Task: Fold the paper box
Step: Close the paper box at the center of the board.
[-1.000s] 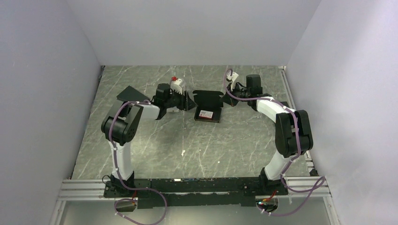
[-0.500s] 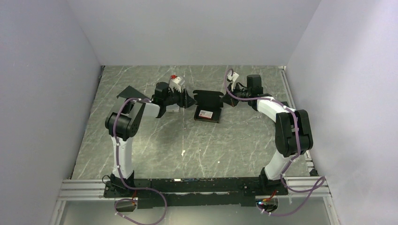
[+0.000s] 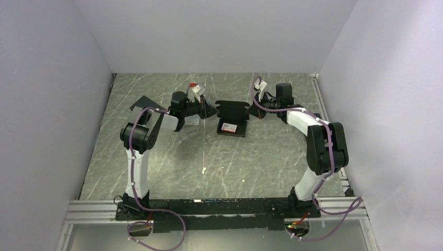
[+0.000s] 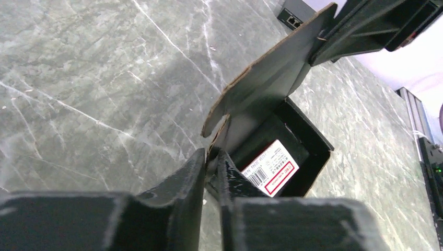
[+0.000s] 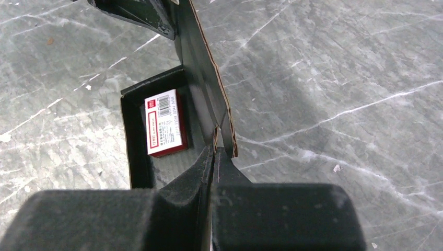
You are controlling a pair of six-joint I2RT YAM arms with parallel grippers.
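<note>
Found matte black die-cut cardboard paper box (image 3: 232, 111) far-centre on grey marbled table (image 3: 172, 157), tray flat, lid upright, red-and-white labelled carton (image 5: 166, 123) inside. Judged step as lid closing. Needed both lid corners brought down together, level, about the hinge crease. Risked twisting the lid or dragging the tray on any uneven pull. Saw left gripper (image 4: 210, 159) nipped nearly together on the lid's left corner tab, thin card between. Saw right gripper (image 5: 214, 154) pinched fully together on the opposite corner flap.
</note>
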